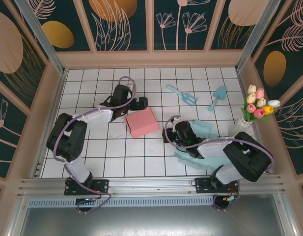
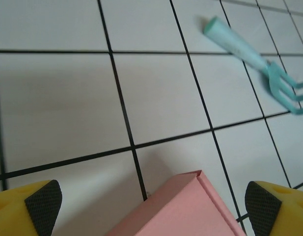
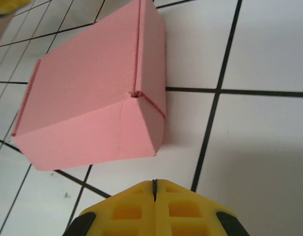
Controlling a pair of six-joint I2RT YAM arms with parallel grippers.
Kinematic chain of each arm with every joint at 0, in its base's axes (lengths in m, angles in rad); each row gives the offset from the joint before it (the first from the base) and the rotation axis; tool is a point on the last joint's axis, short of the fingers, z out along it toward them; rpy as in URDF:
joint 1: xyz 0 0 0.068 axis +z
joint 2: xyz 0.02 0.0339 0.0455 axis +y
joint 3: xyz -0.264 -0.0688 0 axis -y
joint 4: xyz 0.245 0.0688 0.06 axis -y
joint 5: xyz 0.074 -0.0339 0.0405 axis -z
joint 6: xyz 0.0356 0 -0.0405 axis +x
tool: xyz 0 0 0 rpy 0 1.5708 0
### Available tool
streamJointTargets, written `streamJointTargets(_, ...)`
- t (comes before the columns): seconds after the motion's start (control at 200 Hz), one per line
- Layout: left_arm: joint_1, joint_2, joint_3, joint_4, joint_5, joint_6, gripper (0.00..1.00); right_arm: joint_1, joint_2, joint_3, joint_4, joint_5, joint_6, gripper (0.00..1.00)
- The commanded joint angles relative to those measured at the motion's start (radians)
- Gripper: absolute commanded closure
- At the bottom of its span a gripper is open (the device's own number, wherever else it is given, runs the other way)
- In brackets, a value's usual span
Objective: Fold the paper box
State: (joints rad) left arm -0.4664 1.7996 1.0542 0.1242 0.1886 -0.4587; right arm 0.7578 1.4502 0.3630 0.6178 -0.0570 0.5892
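The pink paper box (image 1: 142, 122) lies closed on the tiled table between the two arms. My left gripper (image 1: 137, 103) hovers just behind the box's far edge. Its yellow fingers (image 2: 41, 206) stand wide apart, with a corner of the box (image 2: 190, 211) showing below and between them, untouched. My right gripper (image 1: 169, 134) is just right of the box. In the right wrist view its jaws (image 3: 154, 185) are pressed together with nothing between them, and the box (image 3: 87, 98) lies a short way ahead on the tiles.
A teal toy rake (image 1: 182, 94) (image 2: 259, 64) and a teal shovel (image 1: 217, 97) lie toward the back right. A vase of tulips (image 1: 254, 110) stands at the right wall. Teal paper pieces (image 1: 203, 128) lie by the right arm. Panelled walls enclose the table.
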Motion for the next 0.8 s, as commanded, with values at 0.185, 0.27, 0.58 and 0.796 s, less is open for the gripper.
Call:
streamJointTargets(0.185, 0.005, 0.065, 0.003, 0.125, 0.122, 0.010, 0.04, -0.009, 0.061, 0.084, -0.053, -0.019, 0.190, 1.00)
streamJointTargets(0.27, 0.004, 0.071, -0.008, 0.139, 0.124, -0.003, 0.05, -0.012, 0.093, 0.108, -0.056, -0.024, 0.194, 1.00)
streamJointTargets(0.58, 0.003, 0.087, -0.058, 0.172, 0.136, -0.022, 0.06, -0.046, 0.216, 0.165, -0.041, -0.044, 0.194, 1.00)
streamJointTargets(0.796, 0.003, 0.100, -0.112, 0.237, 0.206, -0.070, 0.08, -0.064, 0.263, 0.185, -0.032, -0.059, 0.186, 1.00)
